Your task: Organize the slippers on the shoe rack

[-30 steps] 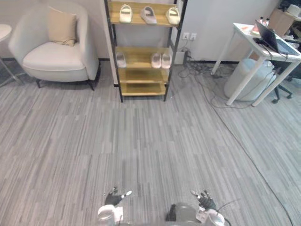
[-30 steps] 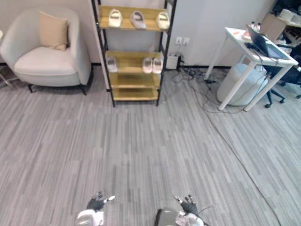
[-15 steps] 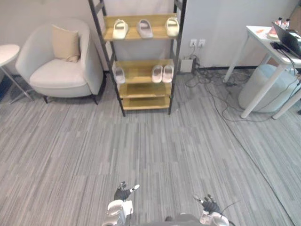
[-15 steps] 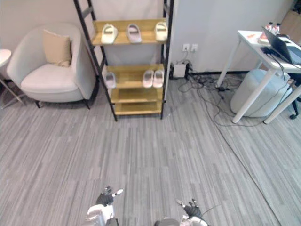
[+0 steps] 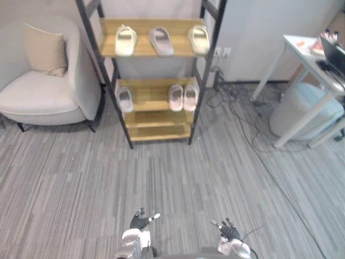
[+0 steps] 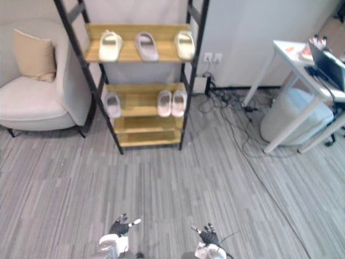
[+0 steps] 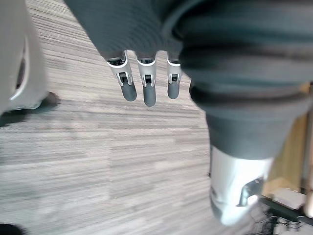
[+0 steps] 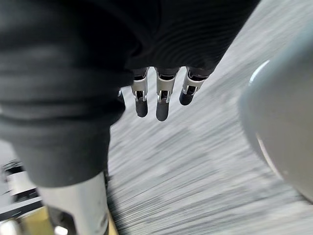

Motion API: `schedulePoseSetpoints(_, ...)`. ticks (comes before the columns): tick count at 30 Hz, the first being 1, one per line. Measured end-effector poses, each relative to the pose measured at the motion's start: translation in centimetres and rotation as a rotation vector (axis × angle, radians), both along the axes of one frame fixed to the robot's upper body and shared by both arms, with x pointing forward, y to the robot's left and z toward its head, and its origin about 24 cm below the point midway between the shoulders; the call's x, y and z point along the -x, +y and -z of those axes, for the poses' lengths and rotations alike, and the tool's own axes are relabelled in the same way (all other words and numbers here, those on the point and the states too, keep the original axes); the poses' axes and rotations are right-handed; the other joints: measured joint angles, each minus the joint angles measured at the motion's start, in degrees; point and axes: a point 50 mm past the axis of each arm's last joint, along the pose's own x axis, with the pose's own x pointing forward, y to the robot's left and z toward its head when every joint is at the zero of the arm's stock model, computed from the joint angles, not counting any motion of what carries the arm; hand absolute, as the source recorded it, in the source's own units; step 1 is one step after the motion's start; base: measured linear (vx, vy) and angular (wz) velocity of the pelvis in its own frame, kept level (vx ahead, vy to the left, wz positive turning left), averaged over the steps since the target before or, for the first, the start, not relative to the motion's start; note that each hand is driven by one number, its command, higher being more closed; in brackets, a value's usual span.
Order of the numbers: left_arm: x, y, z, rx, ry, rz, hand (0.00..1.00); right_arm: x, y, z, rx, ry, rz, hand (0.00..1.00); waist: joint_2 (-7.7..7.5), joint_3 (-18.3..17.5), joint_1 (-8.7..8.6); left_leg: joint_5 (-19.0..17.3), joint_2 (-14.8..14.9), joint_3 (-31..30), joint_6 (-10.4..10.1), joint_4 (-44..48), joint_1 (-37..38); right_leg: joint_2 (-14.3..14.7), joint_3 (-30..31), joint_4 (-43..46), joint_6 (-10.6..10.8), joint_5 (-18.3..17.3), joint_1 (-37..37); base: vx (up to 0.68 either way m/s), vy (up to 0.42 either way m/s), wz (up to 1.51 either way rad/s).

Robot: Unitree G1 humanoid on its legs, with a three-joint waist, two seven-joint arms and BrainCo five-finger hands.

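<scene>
A black-framed shoe rack with wooden shelves stands against the far wall. Its top shelf carries three slippers: a cream one, a grey-pink one and another cream one. On the middle shelf a single pale slipper lies at the left and a pale pair lies at the right. The lowest shelf is bare. My left hand and right hand hang low at the bottom of the eye views, far from the rack. Both hands are open with straight fingers and hold nothing.
A cream armchair with a beige cushion sits left of the rack. At the right stand a white desk, a pale round stool under it, and cables on the floor. Grey striped carpet stretches between me and the rack.
The whole view has shifted: the rack looks larger and nearer, and the armchair has slid to the left edge. Both hands stay low and open.
</scene>
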Motion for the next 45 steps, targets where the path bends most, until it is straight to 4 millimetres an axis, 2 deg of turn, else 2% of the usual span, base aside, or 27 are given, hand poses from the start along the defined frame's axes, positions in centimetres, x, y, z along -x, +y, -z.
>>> schedulePoseSetpoints(2, 0.3, 0.0, 0.1, 0.001, 0.012, -0.001, 0.00, -0.2, -0.3, -0.1, 0.004, -0.008, -0.001, 0.00, 0.09, 0.05, -1.04, 0.00, 1.03, -1.38, -0.01, -1.83, 2.46, 0.50, -0.80, -10.67, -0.65, -0.44, -3.41, 0.45, -0.215, 0.56)
schedulePoseSetpoints(3, 0.3, 0.0, 0.2, 0.001, 0.014, 0.000, 0.00, -0.2, -0.4, -0.1, 0.006, -0.008, -0.002, 0.00, 0.06, 0.01, -1.27, -0.59, 1.55, -2.14, -1.02, -2.55, 3.41, 1.35, 0.30, -20.10, -0.46, 2.69, -4.69, 0.32, -0.223, 0.50)
schedulePoseSetpoints(4, 0.3, 0.0, 0.2, 0.000, 0.014, 0.001, 0.00, -0.1, -0.3, -0.1, 0.006, -0.004, -0.003, 0.00, -0.28, -0.06, -1.28, -1.11, 1.32, -2.67, -1.92, -2.75, 3.73, 1.58, 0.90, -24.61, -0.61, 5.44, -4.67, 0.53, -0.361, 0.62)
schedulePoseSetpoints(5, 0.3, 0.1, 0.2, -0.001, 0.021, -0.005, 0.00, 0.0, -0.4, 0.0, 0.005, 0.005, -0.004, 0.00, -0.93, 0.56, -1.47, -3.69, 1.40, -4.78, -6.61, -2.76, 5.70, 1.77, 2.83, -29.38, -2.74, 14.03, -4.88, 0.48, -0.307, 0.38)
schedulePoseSetpoints(6, 0.6, -0.7, 0.4, 0.024, 0.034, -0.010, 0.00, -0.2, -1.6, -0.1, 0.037, 0.006, -0.011, 0.00, 2.02, 0.80, -1.19, -4.25, 3.93, -4.97, -7.75, -2.47, 5.95, 3.30, 1.53, -27.18, -3.56, 12.89, -4.95, 0.54, -0.334, 0.31)
schedulePoseSetpoints(9, 0.8, -0.9, 0.5, 0.043, 0.043, -0.041, 0.00, 0.0, -1.9, 0.0, 0.045, 0.023, -0.013, 0.00, 3.09, 0.92, -1.61, -2.33, 6.21, -5.68, -10.12, 0.83, 5.51, 4.39, -0.28, -24.65, -4.29, 6.66, -4.03, 0.38, -0.267, 0.18)
schedulePoseSetpoints(11, 0.9, -0.6, 0.5, 0.046, 0.041, -0.069, 0.00, 0.7, -1.9, 0.2, 0.043, 0.040, -0.009, 0.00, 3.14, 1.06, -1.88, -1.68, 8.76, -7.90, -11.18, 12.36, 1.18, 5.39, -1.83, -25.84, -4.40, 4.48, -0.65, 0.29, -0.251, 0.41)
schedulePoseSetpoints(12, 0.2, -0.4, 0.1, 0.041, 0.005, -0.073, 0.00, 0.9, -1.7, 0.3, 0.039, 0.045, -0.012, 0.00, 2.71, 1.48, -1.82, 2.39, 11.12, -9.49, -12.24, 26.39, -4.92, 6.09, -2.84, -27.83, -5.00, 3.63, 3.22, 0.29, -0.203, 0.26)
schedulePoseSetpoints(13, 0.1, -0.3, 0.0, 0.042, -0.005, -0.074, 0.00, 1.0, -1.6, 0.3, 0.039, 0.048, -0.018, 0.00, 2.25, 1.81, -1.27, 2.41, 12.79, -9.03, -11.74, 35.72, -9.05, 6.53, -3.06, -29.22, -5.52, 2.91, 6.03, 0.29, -0.172, 0.14)
schedulePoseSetpoints(15, -0.1, -0.3, -0.2, 0.047, -0.022, -0.071, 0.00, 1.0, -1.5, 0.3, 0.034, 0.048, -0.015, 0.00, 2.25, 1.84, -1.00, -1.59, 13.95, -5.47, -10.21, 41.69, -13.63, 6.68, -3.16, -31.97, -5.86, 2.40, 10.54, 0.33, -0.075, -0.11)
schedulePoseSetpoints(17, -0.2, -0.3, -0.3, 0.047, -0.033, -0.072, 0.00, 1.0, -1.4, 0.3, 0.032, 0.046, -0.015, 0.00, 2.26, 1.82, -0.85, -4.22, 13.72, -1.66, -8.99, 39.18, -16.65, 6.53, -2.80, -34.93, -5.49, 2.53, 13.79, 0.27, 0.012, -0.21)
schedulePoseSetpoints(20, -0.7, -0.3, -0.5, 0.044, -0.059, -0.067, 0.00, 1.0, -1.3, 0.4, 0.028, 0.049, -0.013, 0.00, 2.19, 1.90, -0.62, -4.80, 9.24, 0.76, -8.31, 20.50, -20.46, 5.01, -1.04, -37.89, -3.51, 1.83, 17.09, 0.35, 0.163, -0.27)
schedulePoseSetpoints(21, -0.6, -0.5, -0.5, 0.044, -0.057, -0.057, 0.00, 1.1, -1.4, 0.4, 0.030, 0.053, -0.011, 0.00, 2.31, 1.75, -0.58, -1.41, 6.61, 0.40, -8.33, 9.13, -19.60, 4.39, -0.29, -38.10, -1.62, 1.09, 17.67, 0.35, 0.223, -0.39)
schedulePoseSetpoints(22, -0.3, -0.9, -0.3, 0.044, -0.043, -0.025, 0.00, 1.6, -1.8, 0.5, 0.040, 0.068, -0.007, 0.00, 2.49, 0.94, -0.29, 4.06, 4.76, -0.91, -6.04, 5.56, -18.89, 4.37, 1.81, -37.89, 0.09, 0.23, 17.87, 0.34, 0.226, -0.33)
schedulePoseSetpoints(24, -0.3, -0.1, -0.2, 0.014, -0.027, 0.003, 0.00, 2.3, -0.6, 1.0, 0.006, 0.103, -0.009, 0.00, -0.04, -1.06, -0.46, 2.23, 2.04, 0.84, -4.96, 5.66, -18.98, 1.61, 3.80, -39.71, 0.95, 0.24, 18.81, 0.42, 0.195, -0.10)
schedulePoseSetpoints(25, -0.2, 0.1, -0.1, 0.009, -0.023, 0.004, 0.00, 2.5, -0.3, 1.1, -0.003, 0.107, -0.008, 0.00, -0.68, -1.29, -0.58, 1.37, 1.23, 1.30, -4.41, 6.42, -18.82, 0.56, 4.09, -39.47, 1.73, 0.75, 19.05, 0.45, 0.186, -0.02)
schedulePoseSetpoints(28, 0.2, 0.0, 0.1, 0.003, -0.005, 0.027, 0.00, 2.5, -0.1, 1.1, -0.009, 0.109, -0.017, 0.00, -1.02, -1.44, -0.38, 0.14, -0.82, 2.90, -3.10, 4.32, -14.75, -1.61, 6.75, -31.54, 2.51, 2.19, 17.22, 0.35, 0.181, -0.11)
schedulePoseSetpoints(30, 0.6, 0.1, 0.3, -0.010, 0.019, 0.065, 0.00, 2.4, -0.3, 1.1, -0.009, 0.103, -0.014, 0.00, -0.72, -1.31, -0.39, -0.26, -1.84, 3.55, -2.48, 0.60, -9.38, -2.59, 9.55, -17.27, 3.72, 5.20, 12.29, 0.33, 0.171, -0.07)
schedulePoseSetpoints(31, 0.8, 0.4, 0.4, -0.021, 0.033, 0.079, 0.00, 2.5, -0.5, 1.0, -0.003, 0.105, -0.013, 0.00, -0.28, -1.04, -0.55, -0.57, -1.89, 3.33, -2.05, -0.83, -7.00, -2.80, 9.81, -11.13, 3.93, 4.93, 10.12, 0.27, 0.098, 0.02)
schedulePoseSetpoints(33, 1.1, 0.7, 0.5, -0.031, 0.047, 0.079, 0.00, 2.5, -0.7, 1.0, 0.002, 0.105, -0.015, 0.00, -0.14, -1.03, -0.67, -0.57, -1.47, 2.53, -2.05, -2.89, -3.79, -2.02, 8.44, -7.58, 3.13, 1.22, 7.98, 0.20, 0.010, 0.11)
schedulePoseSetpoints(36, 1.3, 0.8, 0.6, -0.032, 0.056, 0.079, 0.00, 2.3, -0.9, 0.9, 0.006, 0.096, -0.017, 0.00, 0.31, -1.01, -1.13, -0.54, 0.61, 0.36, -2.11, -2.99, -2.85, -0.11, 6.32, -16.75, 2.17, -1.85, 5.56, 0.15, -0.141, 0.32)
schedulePoseSetpoints(38, 1.3, 0.9, 0.6, -0.033, 0.058, 0.078, 0.00, 2.3, -0.8, 1.0, 0.005, 0.098, -0.017, 0.00, 0.15, -1.08, -1.17, -0.39, 1.04, -0.56, -2.53, -2.88, -2.94, 0.62, 6.71, -25.93, 1.56, 0.04, 5.72, 0.10, -0.192, 0.31)
schedulePoseSetpoints(39, 1.4, 1.1, 0.7, -0.038, 0.061, 0.072, 0.00, 2.7, -0.6, 1.1, -0.005, 0.115, -0.017, 0.00, -1.30, -1.80, -1.11, -0.67, -0.12, -2.73, -5.50, -3.43, -2.92, 0.81, 8.65, -32.59, 1.85, 5.85, 6.11, 0.12, -0.223, 0.30)
schedulePoseSetpoints(40, 1.7, 0.4, 0.8, -0.016, 0.073, 0.060, 0.00, 2.7, -1.3, 1.0, 0.018, 0.114, -0.012, 0.00, 1.29, -1.85, -1.19, -0.87, 1.64, -4.28, -6.80, -4.79, -2.40, 2.47, 7.37, -33.16, 1.26, 5.98, 6.99, 0.12, -0.223, 0.30)
schedulePoseSetpoints(41, 1.7, 0.1, 0.9, -0.007, 0.076, 0.058, 0.00, 2.7, -1.6, 1.0, 0.025, 0.113, -0.011, 0.00, 1.77, -1.85, -1.25, -0.79, 2.03, -4.40, -6.97, -5.05, -2.26, 2.84, 7.10, -33.76, 1.12, 6.08, 7.29, 0.13, -0.188, 0.13)
schedulePoseSetpoints(42, 1.9, -0.8, 0.9, 0.020, 0.078, 0.048, 0.00, 2.7, -2.3, 0.9, 0.044, 0.113, -0.012, 0.00, 3.72, -2.28, -1.11, -0.22, 3.27, -4.42, -7.92, -6.19, -1.78, 4.12, 6.63, -34.88, 0.59, 6.41, 7.95, 0.08, -0.126, 0.05)
schedulePoseSetpoints(45, 2.0, -1.1, 1.0, 0.032, 0.084, 0.039, 0.00, 3.0, -2.5, 1.0, 0.049, 0.129, -0.014, 0.00, 4.46, -2.75, -1.11, 0.35, 4.88, -6.31, -8.56, -6.90, -1.71, 5.98, 5.06, -38.34, -0.52, 7.32, 10.04, 0.05, -0.147, 0.16)
